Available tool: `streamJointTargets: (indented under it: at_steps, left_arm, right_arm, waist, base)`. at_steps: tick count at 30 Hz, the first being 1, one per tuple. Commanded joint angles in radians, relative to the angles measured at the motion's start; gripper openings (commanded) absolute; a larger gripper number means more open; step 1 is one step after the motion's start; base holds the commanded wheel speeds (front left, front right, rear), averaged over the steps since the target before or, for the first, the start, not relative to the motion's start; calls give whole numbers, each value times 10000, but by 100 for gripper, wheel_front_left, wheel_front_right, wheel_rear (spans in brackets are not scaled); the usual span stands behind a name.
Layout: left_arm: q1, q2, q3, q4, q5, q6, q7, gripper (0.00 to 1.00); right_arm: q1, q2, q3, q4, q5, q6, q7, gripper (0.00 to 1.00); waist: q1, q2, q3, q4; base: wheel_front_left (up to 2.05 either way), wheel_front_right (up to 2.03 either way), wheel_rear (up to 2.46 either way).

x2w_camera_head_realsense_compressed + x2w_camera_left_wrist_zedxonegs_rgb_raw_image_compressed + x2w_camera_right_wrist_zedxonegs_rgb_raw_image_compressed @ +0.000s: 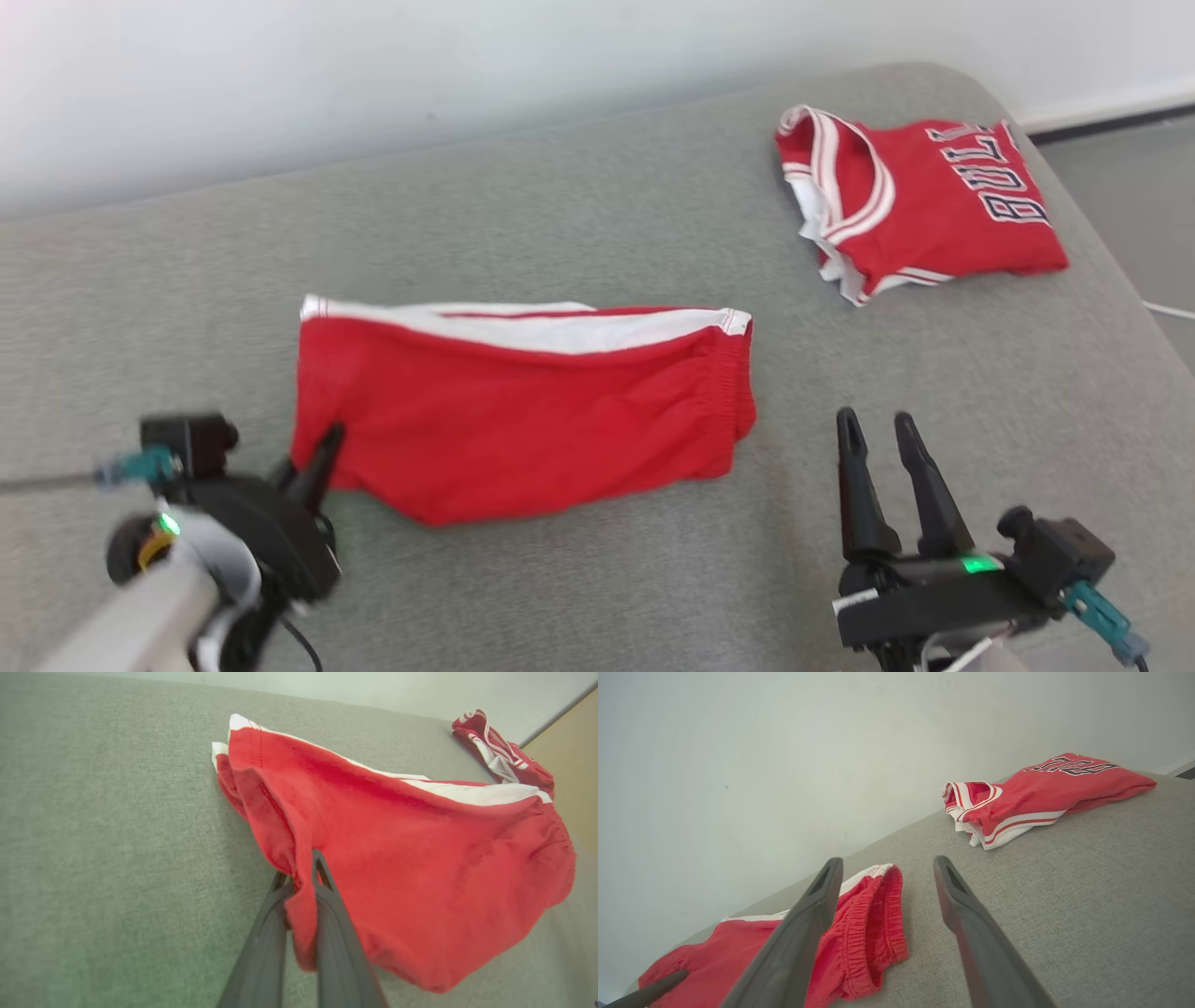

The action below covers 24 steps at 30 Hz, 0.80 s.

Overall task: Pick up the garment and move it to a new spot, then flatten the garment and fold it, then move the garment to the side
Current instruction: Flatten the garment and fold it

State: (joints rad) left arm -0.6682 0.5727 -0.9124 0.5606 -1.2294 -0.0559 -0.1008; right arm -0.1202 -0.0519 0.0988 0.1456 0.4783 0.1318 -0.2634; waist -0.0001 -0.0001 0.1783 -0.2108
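At the shorts' (523, 420) left edge the left pincer (322, 459) is clenched on the cloth; the right pincer (882, 429) hangs released near their right end. They lie on the surface (560, 205), apparently folded; only moving them aside seems left

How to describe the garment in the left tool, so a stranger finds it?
On the grey fabric surface, look at the middle. Red shorts with a white stripe lie there, pinched by the left tool. Unlike the jersey at far right, they have no lettering.
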Motion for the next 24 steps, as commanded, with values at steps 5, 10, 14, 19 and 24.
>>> streamJointTargets:
  at_steps: [5,10,14,19,24]
  left_arm:
    - [1429,-64,106,-1237,-106,998,-920,0]
    - [2123,-211,61,-1822,39,1472,-1260,0]
    - [2166,-389,87,-1773,885,1783,-1571,100]
    - [2378,-824,1125,-1838,2061,2001,-1655,100]
    - [3504,-1570,3022,-2412,4646,2552,-1640,100]
  right_arm:
    - [594,25,-383,122,-132,-29,-6,100]
    - [861,25,-603,131,-227,-28,-6,100]
    - [949,-75,-483,204,-310,-29,-7,100]
    - [884,-201,-460,245,-439,-29,-7,100]
    - [786,-383,-274,310,-800,-28,-6,100]
  waist:
    - [1,1,-268,743]
    - [1,1,-268,1056]
    - [1,1,-368,1267]
    - [1,1,-508,1441]
    - [1,1,-641,1675]
  base:
    - [0,0,0]
    - [0,0,0]
    - [0,0,0]
    - [0,0,0]
    - [0,0,0]
